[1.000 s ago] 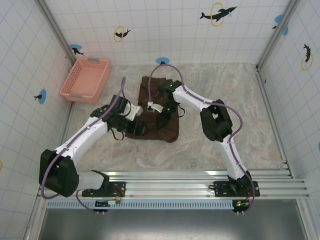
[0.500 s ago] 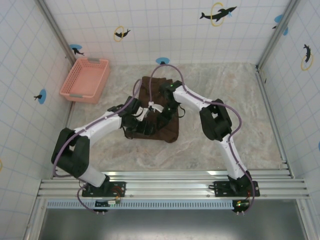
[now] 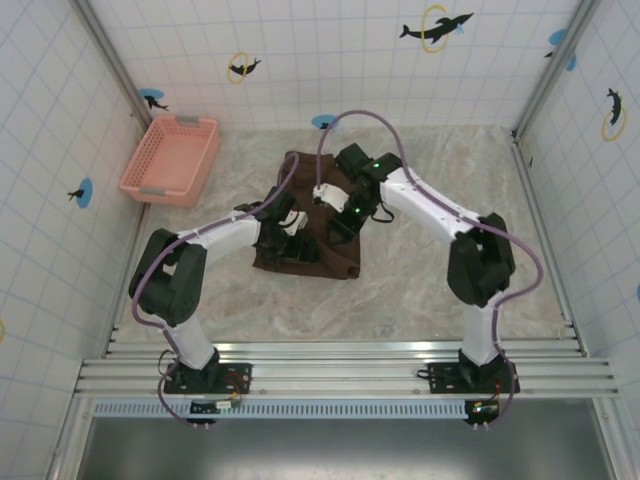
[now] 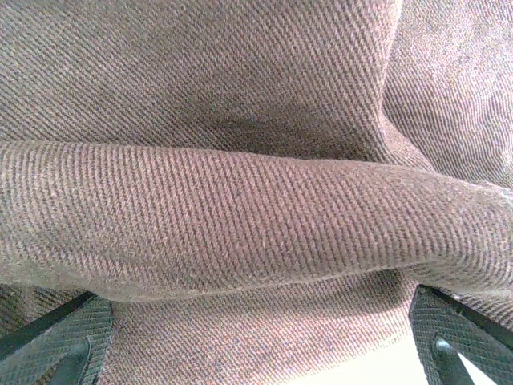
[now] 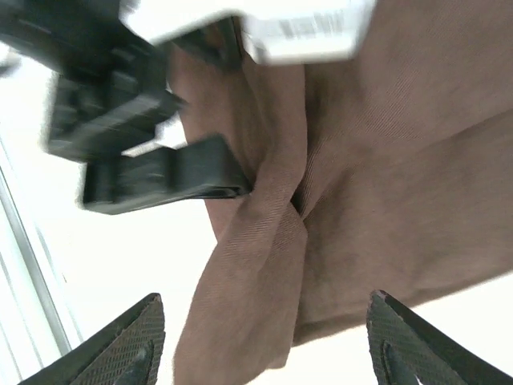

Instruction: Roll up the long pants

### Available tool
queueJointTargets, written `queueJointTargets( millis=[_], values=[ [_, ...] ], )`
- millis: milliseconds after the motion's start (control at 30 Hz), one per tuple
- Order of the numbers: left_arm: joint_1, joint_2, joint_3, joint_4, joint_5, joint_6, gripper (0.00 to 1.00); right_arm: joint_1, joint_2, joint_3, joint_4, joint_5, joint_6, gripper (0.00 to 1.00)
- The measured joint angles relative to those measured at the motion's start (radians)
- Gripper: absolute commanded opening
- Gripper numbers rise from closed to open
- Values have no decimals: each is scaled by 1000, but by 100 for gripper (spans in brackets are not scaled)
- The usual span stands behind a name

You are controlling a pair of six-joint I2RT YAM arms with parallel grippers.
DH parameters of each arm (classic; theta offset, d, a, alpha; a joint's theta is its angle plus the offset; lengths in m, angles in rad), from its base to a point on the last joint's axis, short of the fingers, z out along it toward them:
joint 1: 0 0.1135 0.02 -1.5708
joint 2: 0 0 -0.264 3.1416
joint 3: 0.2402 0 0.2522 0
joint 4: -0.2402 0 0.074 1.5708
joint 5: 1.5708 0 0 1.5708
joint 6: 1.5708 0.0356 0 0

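Field notes, working outward from the near edge.

Mid-table (image 3: pixel 430 290): the pants (image 3: pixel 335 262) lie as a compact dark brown bundle. The near end is squared off and a narrower strip runs toward the far wall.

Left claw (image 4: pixel 256 341): released, fingers (image 4: pixel 68 349) spread wide and low over the cloth. A thick rolled fold (image 4: pixel 240 216) lies across just ahead of them. We cannot tell whether the fingers touch the fabric.

Right claw (image 5: pixel 268 341): above the bundle's right side, also released. Its fingers (image 5: pixel 128 345) stand well apart, with nothing gripped and cloth below. In its wrist view we see the left claw, blurred, against a ridge in the fabric.

Far left corner: pink basket (image 3: pixel 172 158), well apart from the pants.
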Motion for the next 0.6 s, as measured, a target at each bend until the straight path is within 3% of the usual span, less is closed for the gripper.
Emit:
queueJointTargets(
  millis=[133, 267, 600],
  values=[
    [0, 0, 1, 0, -3, 0, 97, 128, -165, -77, 33, 63, 26, 64],
    [0, 0, 1, 0, -3, 1, 97, 214, -203, -214, 76, 47, 71, 56],
    [0, 0, 3, -5, -6, 12, 97, 177, 2, -312, 182, 27, 68, 48]
  ],
)
